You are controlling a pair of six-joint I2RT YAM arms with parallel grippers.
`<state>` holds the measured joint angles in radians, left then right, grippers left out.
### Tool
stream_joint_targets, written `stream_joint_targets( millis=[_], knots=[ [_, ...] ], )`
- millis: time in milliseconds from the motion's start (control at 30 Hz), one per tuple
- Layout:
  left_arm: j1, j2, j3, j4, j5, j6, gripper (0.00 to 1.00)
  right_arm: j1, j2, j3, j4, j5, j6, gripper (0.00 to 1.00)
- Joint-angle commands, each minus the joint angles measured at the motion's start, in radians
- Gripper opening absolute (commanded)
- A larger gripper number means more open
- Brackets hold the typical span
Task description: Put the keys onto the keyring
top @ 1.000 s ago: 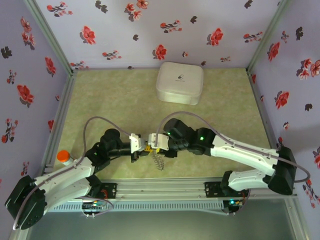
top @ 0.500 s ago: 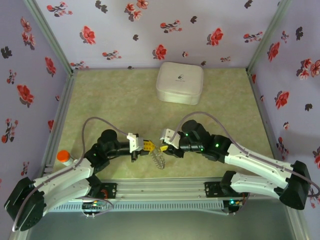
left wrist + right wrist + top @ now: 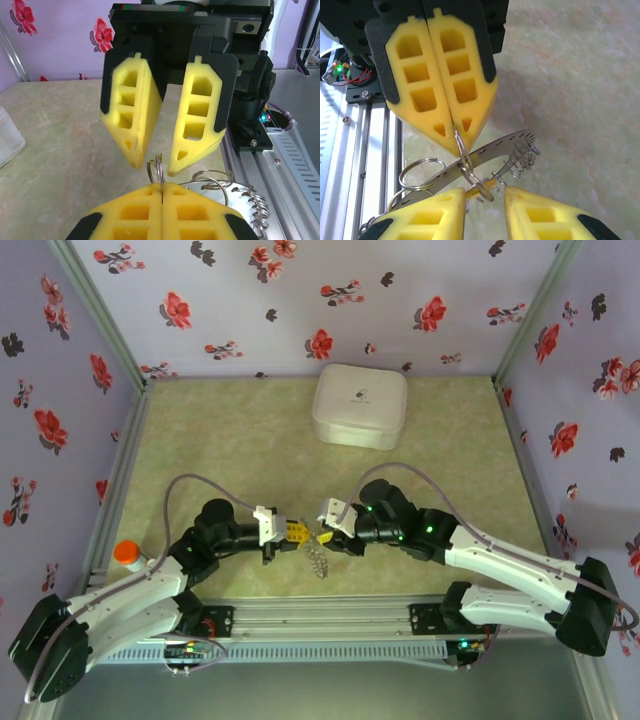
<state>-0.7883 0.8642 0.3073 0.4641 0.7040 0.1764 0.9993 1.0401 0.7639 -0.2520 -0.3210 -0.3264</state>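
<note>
Walls (image 3: 300, 300) of floral lilac paper enclose a mottled green tabletop (image 3: 230, 430).

Lab test booth, floral walls (image 3: 300, 300), aluminium rails (image 3: 330, 625)

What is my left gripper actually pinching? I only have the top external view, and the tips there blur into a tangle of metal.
Observer: In the right wrist view, the left gripper is shut on a small wire ring, nipped right at its tips.
Operator: Has the right gripper got hold of that ring too?
Observer: No. In the left wrist view, the right gripper stands open. It straddles the top of the ring without clamping it.
</note>
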Motion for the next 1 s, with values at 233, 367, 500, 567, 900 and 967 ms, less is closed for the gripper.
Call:
stream_joint_targets(
  millis=[233,367,500,567,900,967],
  knots=[
    [-0.005,-0.015,-0.003,0.061,0.032,-0.017,0.00,-0.005,0.032,0.021,0.094,-0.082,0.049,0.25],
    [-0.005,-0.015,-0.002,0.061,0.032,-0.017,0.00,-0.005,0.038,0.026,0.104,-0.096,0.053,0.15],
    [-0.006,-0.014,-0.003,0.055,0.027,-0.008,0.01,-0.004,0.038,0.038,0.076,-0.100,0.043,0.01],
    [-0.005,-0.012,-0.002,0.043,0.012,-0.001,0.14,-0.003,0.040,0.055,0.031,-0.084,0.024,0.00],
    [-0.006,0.011,0.012,-0.025,0.005,0.023,0.25,0.066,0.133,0.219,-0.292,0.082,-0.161,0.00],
    [-0.006,0.012,0.011,-0.021,0.008,0.017,0.25,0.075,0.159,0.253,-0.321,0.086,-0.180,0.00]
  ],
)
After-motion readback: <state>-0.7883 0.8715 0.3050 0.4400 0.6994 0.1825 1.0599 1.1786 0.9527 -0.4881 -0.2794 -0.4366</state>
